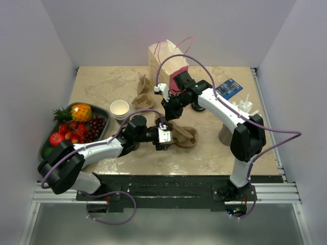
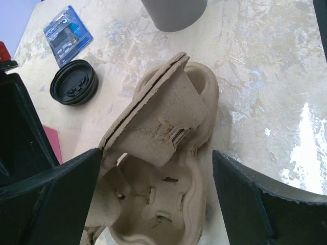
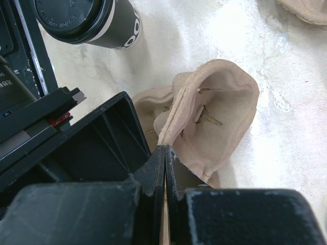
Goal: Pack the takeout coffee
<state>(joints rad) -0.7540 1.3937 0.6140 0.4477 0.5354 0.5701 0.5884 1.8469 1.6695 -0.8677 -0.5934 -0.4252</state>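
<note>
Right gripper (image 3: 165,153): I see the jaws pressed together on a thin wall of the pulp cup carrier (image 3: 219,102) at mid-table. Left gripper (image 2: 156,176): jaws wide apart, one finger on either side of the carrier's left end. The takeout coffee (image 3: 97,23), lidded, sits on the table just past the carrier, beside the left arm. A loose black lid (image 2: 74,84) lies on the carrier's far side.

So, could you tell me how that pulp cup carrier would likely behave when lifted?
Probably light and floppy: the cup carrier is thin moulded pulp, already folded over. Its ragged slots suggest it could tear if tugged. The right gripper pinches only its rim, so it may sag.
</note>
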